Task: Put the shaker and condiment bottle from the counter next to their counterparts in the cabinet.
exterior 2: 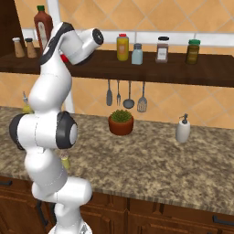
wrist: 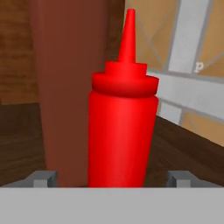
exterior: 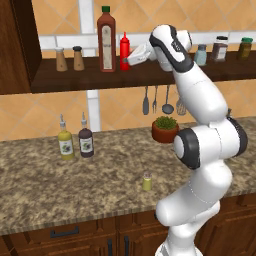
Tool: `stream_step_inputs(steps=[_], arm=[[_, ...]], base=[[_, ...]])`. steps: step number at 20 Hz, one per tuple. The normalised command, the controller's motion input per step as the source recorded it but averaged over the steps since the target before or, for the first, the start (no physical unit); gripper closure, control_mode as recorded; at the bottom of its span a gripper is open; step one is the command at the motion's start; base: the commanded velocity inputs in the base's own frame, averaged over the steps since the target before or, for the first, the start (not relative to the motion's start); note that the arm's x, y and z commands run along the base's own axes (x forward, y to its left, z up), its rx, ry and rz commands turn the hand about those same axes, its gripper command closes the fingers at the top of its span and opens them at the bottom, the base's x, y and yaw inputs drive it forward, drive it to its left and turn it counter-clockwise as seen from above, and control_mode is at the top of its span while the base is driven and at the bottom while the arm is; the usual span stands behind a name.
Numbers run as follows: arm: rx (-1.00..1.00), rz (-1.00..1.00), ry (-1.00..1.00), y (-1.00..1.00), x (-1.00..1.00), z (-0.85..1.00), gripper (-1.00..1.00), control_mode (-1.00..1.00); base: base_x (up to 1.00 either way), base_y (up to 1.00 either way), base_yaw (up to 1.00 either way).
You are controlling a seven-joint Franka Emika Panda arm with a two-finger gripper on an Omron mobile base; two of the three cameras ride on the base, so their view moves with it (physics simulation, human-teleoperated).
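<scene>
Red condiment bottle (wrist: 120, 127) stands upright on the cabinet (exterior: 90, 77) shelf, directly in front of the hand camera, between the gripper (wrist: 113, 178) fingertips (wrist: 43, 178), which stand apart on either side without pressing it. Just beside it stands the tall dark red labelled bottle (exterior: 106, 40). Two brown shakers (exterior: 69, 59) stand further left. Yellow-green shaker (exterior: 147, 182) stands on the counter (exterior: 40, 185) below.
</scene>
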Motion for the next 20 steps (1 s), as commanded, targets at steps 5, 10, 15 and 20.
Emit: stream_step_inputs(steps=[5, 10, 15, 20], arm=[[0.02, 0.0, -0.07, -0.22, -0.35, 0.0, -1.0, -1.0], [0.04, 0.0, -0.06, -0.14, -0.49, 0.0, -1.0, -1.0], [0.08, -0.03, -0.04, -0.12, -0.77, 0.0, -1.0, -1.0], [0.12, -0.12, -0.05, -0.25, -0.89, 0.0, -1.0, -1.0]], base=[[0.0, 0.0, 0.0], [0.0, 0.0, 0.0], [0.0, 0.0, 0.0], [0.0, 0.0, 0.0]])
